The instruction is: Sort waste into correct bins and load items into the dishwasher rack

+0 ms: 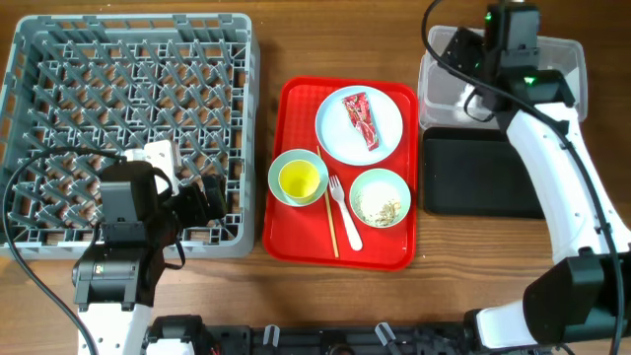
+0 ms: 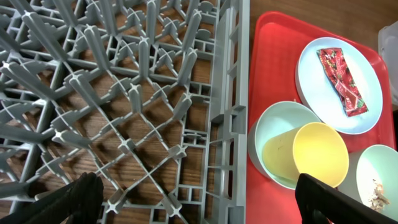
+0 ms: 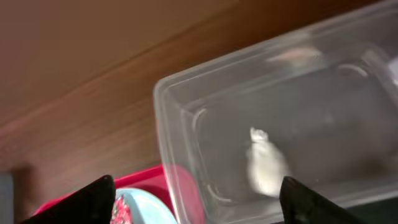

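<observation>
The grey dishwasher rack (image 1: 128, 128) stands at the left with nothing in it. My left gripper (image 1: 202, 202) is open and empty above its front right corner (image 2: 227, 124). On the white plate (image 1: 360, 125) lies the red wrapper (image 1: 361, 119). A yellow cup (image 2: 320, 152) sits in one mint bowl (image 1: 299, 178). The other bowl (image 1: 381, 198) holds rice-like scraps. A white fork (image 1: 344, 212) and chopsticks (image 1: 328, 207) lie between them. My right gripper (image 3: 199, 205) is open and empty above the clear tub (image 3: 186, 124), where a white paper scrap (image 3: 264, 165) lies.
The plate, bowls, fork and chopsticks all rest on a red serving tray (image 1: 296, 237) in the middle. The black tray (image 1: 480, 173) lies in front of the clear tub (image 1: 429, 89) at the right. Cables run along both arms.
</observation>
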You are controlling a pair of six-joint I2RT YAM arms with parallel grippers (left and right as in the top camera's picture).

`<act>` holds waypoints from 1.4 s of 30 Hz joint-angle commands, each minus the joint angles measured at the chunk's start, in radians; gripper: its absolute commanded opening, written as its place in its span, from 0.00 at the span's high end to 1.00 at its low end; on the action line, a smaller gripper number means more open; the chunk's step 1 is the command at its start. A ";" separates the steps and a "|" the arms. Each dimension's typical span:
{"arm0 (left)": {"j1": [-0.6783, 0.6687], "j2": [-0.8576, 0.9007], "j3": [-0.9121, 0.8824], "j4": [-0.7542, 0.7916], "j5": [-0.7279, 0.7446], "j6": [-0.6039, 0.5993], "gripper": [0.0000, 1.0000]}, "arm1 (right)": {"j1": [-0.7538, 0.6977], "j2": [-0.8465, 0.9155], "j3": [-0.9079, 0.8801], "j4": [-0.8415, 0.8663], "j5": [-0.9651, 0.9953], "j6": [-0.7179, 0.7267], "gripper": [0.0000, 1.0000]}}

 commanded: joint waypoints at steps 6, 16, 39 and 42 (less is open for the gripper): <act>0.004 0.000 0.019 0.000 0.013 -0.009 0.00 | 0.117 0.008 0.008 -0.048 -0.317 -0.204 0.14; 0.004 0.000 0.019 -0.001 0.013 -0.009 0.00 | 0.296 0.206 0.003 -0.114 -0.176 -0.273 0.22; 0.004 0.000 0.019 -0.025 0.013 -0.009 0.00 | 0.298 0.341 0.022 -0.179 -0.210 -0.162 0.96; 0.004 0.000 0.019 -0.025 0.013 -0.009 0.00 | 0.283 0.233 0.022 -0.174 -0.148 -0.111 0.96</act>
